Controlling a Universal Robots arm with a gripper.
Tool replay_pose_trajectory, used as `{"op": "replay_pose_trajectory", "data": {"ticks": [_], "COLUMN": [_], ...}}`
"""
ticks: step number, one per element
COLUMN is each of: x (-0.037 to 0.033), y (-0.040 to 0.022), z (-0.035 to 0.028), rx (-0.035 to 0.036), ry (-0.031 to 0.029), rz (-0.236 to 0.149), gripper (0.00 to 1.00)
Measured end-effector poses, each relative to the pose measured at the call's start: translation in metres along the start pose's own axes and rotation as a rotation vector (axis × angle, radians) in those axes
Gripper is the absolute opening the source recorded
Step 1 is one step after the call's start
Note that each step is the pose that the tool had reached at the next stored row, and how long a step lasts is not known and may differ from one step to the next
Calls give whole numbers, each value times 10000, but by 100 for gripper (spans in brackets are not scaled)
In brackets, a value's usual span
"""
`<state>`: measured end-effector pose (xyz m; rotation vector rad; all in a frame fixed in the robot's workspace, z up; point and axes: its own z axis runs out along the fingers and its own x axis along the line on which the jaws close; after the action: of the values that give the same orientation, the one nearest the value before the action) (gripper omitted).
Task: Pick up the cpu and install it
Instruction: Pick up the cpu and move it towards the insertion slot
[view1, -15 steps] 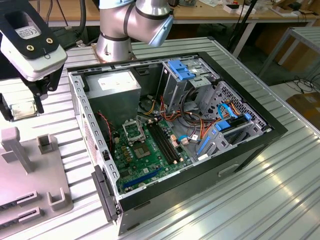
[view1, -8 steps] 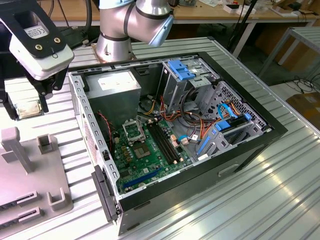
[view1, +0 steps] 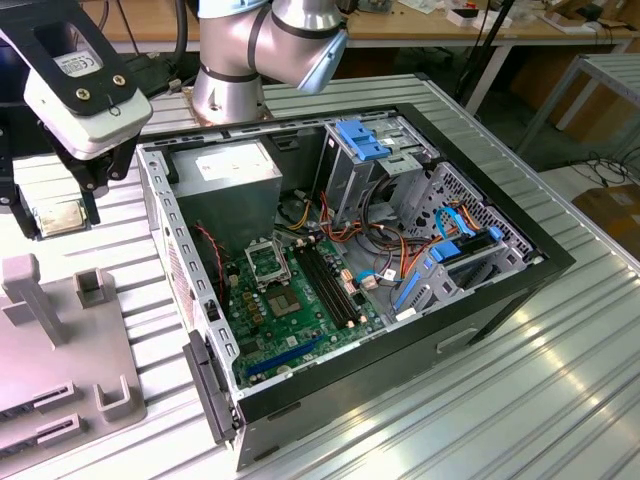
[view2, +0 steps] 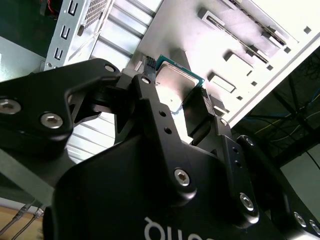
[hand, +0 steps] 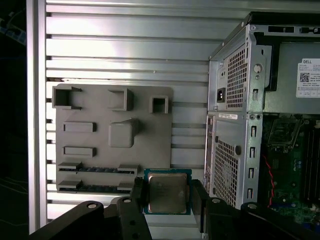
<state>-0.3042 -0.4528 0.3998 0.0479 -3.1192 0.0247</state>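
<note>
exterior view: the gripper (view1: 60, 220) hangs at the exterior view's left, over the ribbed metal bench (view1: 520, 400). its black fingers (view1: 27, 215) are clamped on two opposite edges of the cpu (view1: 57, 215), which lies flat between them with its pale metal top up. the cpu is outside the open computer case (view1: 480, 300), off that case's side toward the exterior view's left. a grey fixture plate (view1: 60, 350) with raised blocks lies on the bench nearer the camera than the gripper. inside the case the green motherboard (view1: 300, 320) shows a silvery open metal frame and, just beside it, the empty square cpu socket.

second wrist view: from close behind the fingers (view2: 150, 105), the cpu (view2: 175, 82) sits pinched between their tips, one tip on each side. its silver top and thin green rim are in sight. the pale fixture plate (view2: 250, 55) lies beyond it.

first wrist view: looking down, the cpu (hand: 167, 192) is gripped between the two fingers (hand: 137, 195). it hangs over the bench (hand: 125, 50), at the fixture plate's (hand: 112, 135) corner nearest the case, and between the plate and the case's perforated side wall (hand: 227, 170). part of the motherboard (hand: 295, 175) shows inside the case.
</note>
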Motion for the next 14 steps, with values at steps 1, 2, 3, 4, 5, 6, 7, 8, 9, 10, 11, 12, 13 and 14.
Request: {"op": "replay_pose_trajectory", "data": {"ticks": [1, 2, 3, 4, 5, 6, 7, 8, 9, 10, 11, 12, 13, 14], "x": [0, 0, -1, -2, -6, -13, -17, -22, -30, -39, -45, -55, -64, -74], "y": [0, 0, 0, 0, 0, 0, -1, -1, -1, -1, -1, -2, -2, -2], "z": [0, 0, 0, 0, 0, 0, 0, 0, -1, -1, -1, -1, -1, -2], "rx": [-1, -1, -1, -1, -1, -1, -1, -1, 0, 0, -1, -1, 0, -1], "ry": [0, 0, 0, 0, 0, 0, 0, -1, 0, 0, 0, 0, 1, 0], "rz": [1, 1, 0, 0, -1, -1, -1, -1, 0, 0, 0, 0, 0, 0], "gripper": [47, 47, 47, 47, 47, 47, 47, 47, 47, 47, 47, 47, 47, 47]}}
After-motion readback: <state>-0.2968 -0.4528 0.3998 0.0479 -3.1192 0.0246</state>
